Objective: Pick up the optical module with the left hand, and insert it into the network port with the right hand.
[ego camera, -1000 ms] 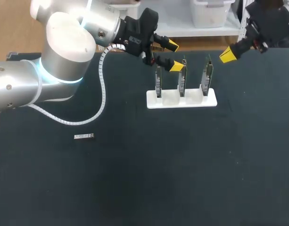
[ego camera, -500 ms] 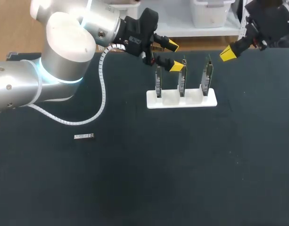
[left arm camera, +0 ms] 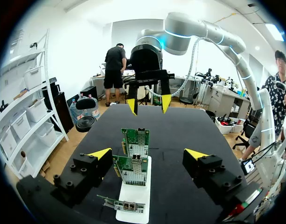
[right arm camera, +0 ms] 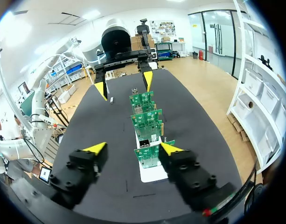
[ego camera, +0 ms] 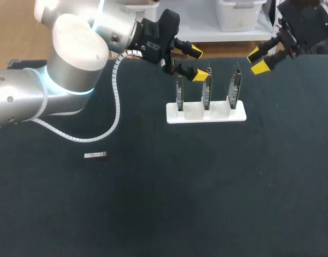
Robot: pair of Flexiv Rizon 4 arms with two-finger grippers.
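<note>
**Change noted.** In the head view only one yellow tip of the right claw (ego camera: 257, 60) showed a second ago. Both tips now show, one above the other, so the claw has opened. It has not travelled across the worktop (ego camera: 180, 203). The left arm and every item on the worktop stay as they were.

**Claws.** The left claw (ego camera: 196, 64) is spread and empty. It hangs over the top of the left-hand network cards (ego camera: 205, 91), at about 11 o'clock from the white stand (ego camera: 206, 114). The right claw is likewise spread and empty, at about 2 o'clock from the stand and apart from the cards.

**Task item.** The optical module (ego camera: 95, 155) lies flat on the worktop at about 8 o'clock from the stand. It is well apart from both claws and untouched.

**Assessment.** Pickup has not begun. The left claw is on the wrong side of the stand for the module and must come back and down to it. The right claw's movement looks like preparation only. No card port is engaged.
</note>
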